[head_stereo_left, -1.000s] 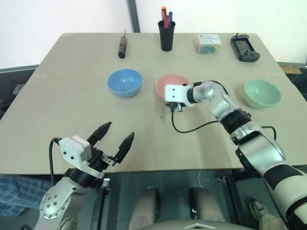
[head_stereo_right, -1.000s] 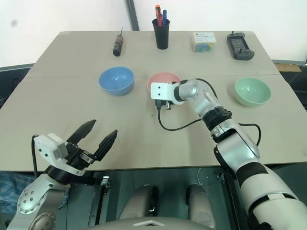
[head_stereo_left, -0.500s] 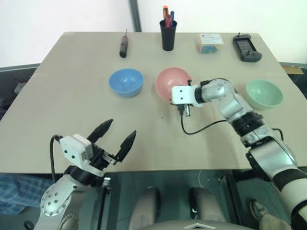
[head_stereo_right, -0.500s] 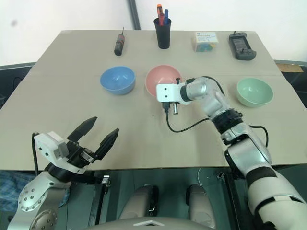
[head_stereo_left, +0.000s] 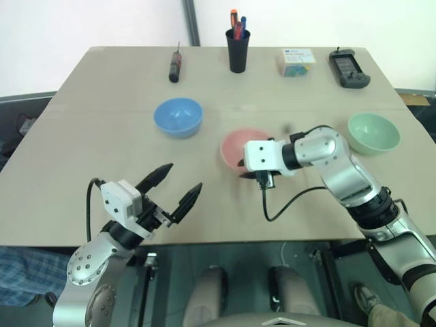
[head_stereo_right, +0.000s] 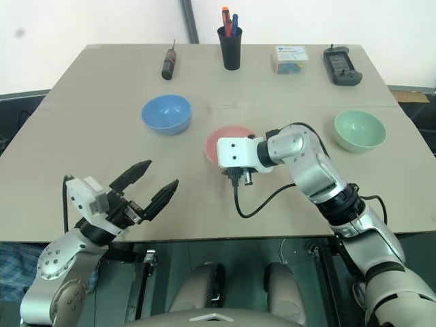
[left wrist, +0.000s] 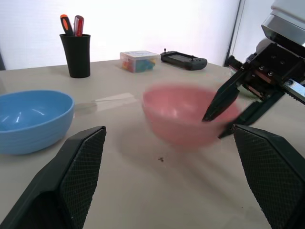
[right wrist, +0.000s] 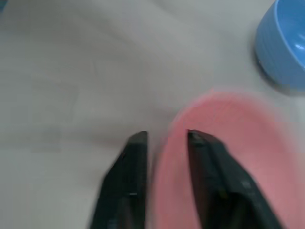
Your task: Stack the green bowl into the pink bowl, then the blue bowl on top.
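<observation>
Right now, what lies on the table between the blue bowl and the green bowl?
In the right eye view, the pink bowl and the right end effector at its rim lie between the blue bowl and green bowl.

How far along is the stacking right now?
Nothing is stacked yet. The right gripper has its fingers astride the pink bowl rim, jaws parted, near the table's middle. The green bowl and blue bowl sit apart, empty. The left gripper is open, idle. Both stacking steps remain.

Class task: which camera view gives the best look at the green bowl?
The left eye view: the green bowl sits whole and unblocked at the table's right side, empty. The right eye view shows it equally whole. In the left wrist view the right gripper stands where it would be.
</observation>
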